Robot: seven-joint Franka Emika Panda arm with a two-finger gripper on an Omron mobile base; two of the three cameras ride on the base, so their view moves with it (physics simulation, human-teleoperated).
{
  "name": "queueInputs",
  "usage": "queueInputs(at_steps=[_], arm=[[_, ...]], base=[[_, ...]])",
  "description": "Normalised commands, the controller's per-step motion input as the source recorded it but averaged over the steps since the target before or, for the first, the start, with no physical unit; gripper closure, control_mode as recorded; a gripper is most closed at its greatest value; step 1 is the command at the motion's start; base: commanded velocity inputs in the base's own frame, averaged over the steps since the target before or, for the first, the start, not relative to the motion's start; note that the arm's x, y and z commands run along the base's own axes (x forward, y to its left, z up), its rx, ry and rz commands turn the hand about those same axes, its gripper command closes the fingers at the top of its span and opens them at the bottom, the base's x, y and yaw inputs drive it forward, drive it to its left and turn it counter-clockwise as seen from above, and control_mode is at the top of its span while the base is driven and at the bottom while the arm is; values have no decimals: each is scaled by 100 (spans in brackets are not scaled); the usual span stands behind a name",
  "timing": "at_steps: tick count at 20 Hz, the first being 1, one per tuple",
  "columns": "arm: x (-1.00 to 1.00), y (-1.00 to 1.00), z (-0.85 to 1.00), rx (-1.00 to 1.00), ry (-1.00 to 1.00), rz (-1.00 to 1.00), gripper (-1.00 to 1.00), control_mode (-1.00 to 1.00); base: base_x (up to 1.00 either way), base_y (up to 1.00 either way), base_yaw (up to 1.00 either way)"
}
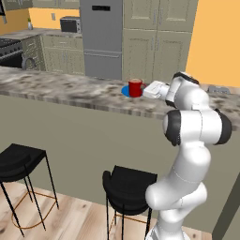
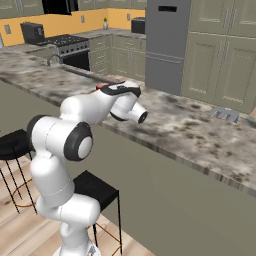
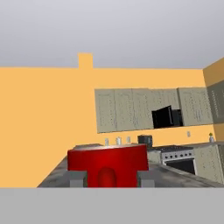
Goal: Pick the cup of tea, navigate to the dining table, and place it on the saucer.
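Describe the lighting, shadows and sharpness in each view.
Left base view: flat, even light, soft focus; the cup of tea casts no clear shadow on the saucer. Right base view: the dining table looks smeared. Hand view: a pale sheen along the cup's rim.

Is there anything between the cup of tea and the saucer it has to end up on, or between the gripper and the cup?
Nothing visible. In the left base view the cup of tea already stands on the saucer on the dining table. The gripper is right at the cup, a finger on each side, nothing between.
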Motion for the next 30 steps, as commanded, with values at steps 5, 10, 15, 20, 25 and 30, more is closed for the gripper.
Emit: queueInputs(at_steps=[5,10,15,20,25,30], arm=[[-12,0,1,0,0,0,-100,-100],[-7,0,7,0,-1,0,-100,-100],[-15,0,63,0,-3,0,-100,-100],[-10,-5,100,0,4,0,-100,-100],[-80,-14,57,0,21,-6,-100,-100],[-100,-21,-5,0,26,-18,-100,-100]], base=[[0,0,0],[0,0,0],[0,0,0],[0,0,0],[0,0,0],[0,0,0]])
